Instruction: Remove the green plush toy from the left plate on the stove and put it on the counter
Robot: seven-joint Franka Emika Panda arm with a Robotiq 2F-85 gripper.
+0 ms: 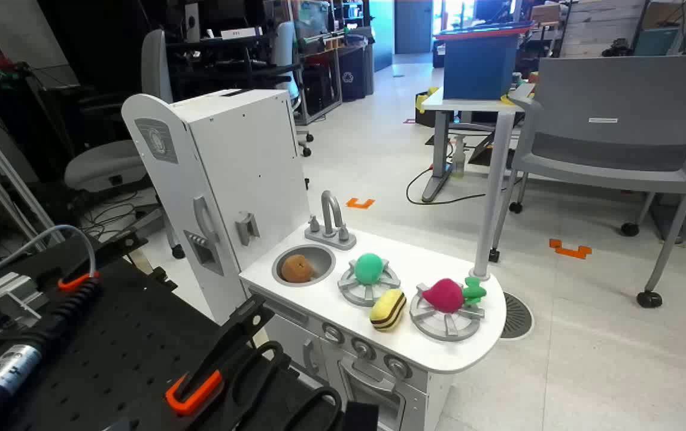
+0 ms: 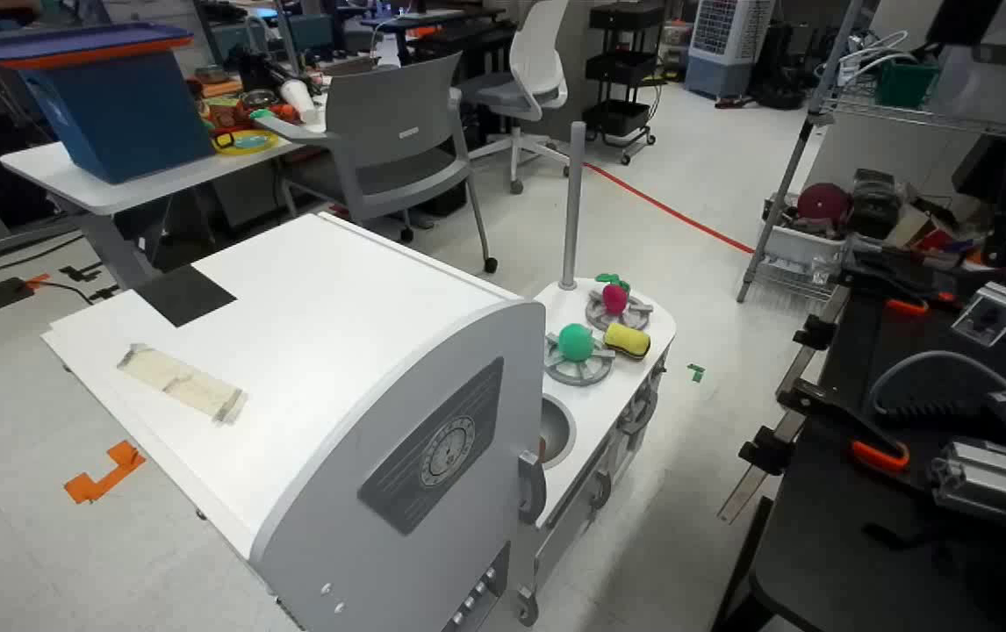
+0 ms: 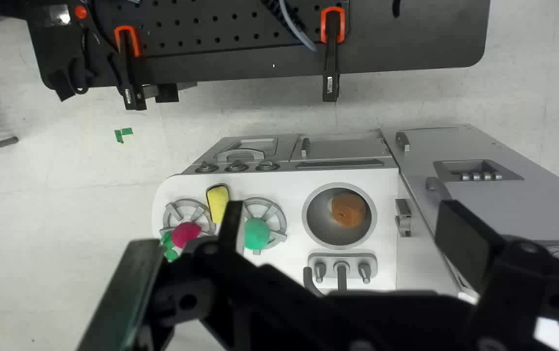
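While the green plush toy (image 1: 369,268) sits on the left plate (image 1: 369,294) of the white stove (image 1: 415,261) in an exterior view, a pink-red plush with green leaves (image 1: 443,296) lies on the right plate (image 1: 451,326). A yellow plush with dark stripes (image 1: 388,308) rests on the counter (image 1: 332,304) between the two plates, near the front edge. Next along, a brown plush (image 1: 297,268) sits in the sink (image 1: 325,263), with a grey faucet (image 1: 331,238) just behind the rim.

In an exterior view with a tall white cabinet (image 2: 319,290) in the foreground, the toy likewise stands on the plate nearer the sink, the yellow plush just beside it. A grey post (image 2: 573,211) rises upright near the pink-red plush, and the cabinet hides part of the sink.

In the wrist view, the black gripper (image 3: 343,219) comes in from the bottom, its fingers released and spread wide apart, with the sink and faucet showing in the gap. One finger appears just beside the toy, which rests on the same plate; how far apart the two are in depth cannot be told. A black pegboard table (image 3: 187,34) runs along the top, two orange-and-black clamps (image 3: 329,58) on its edge.
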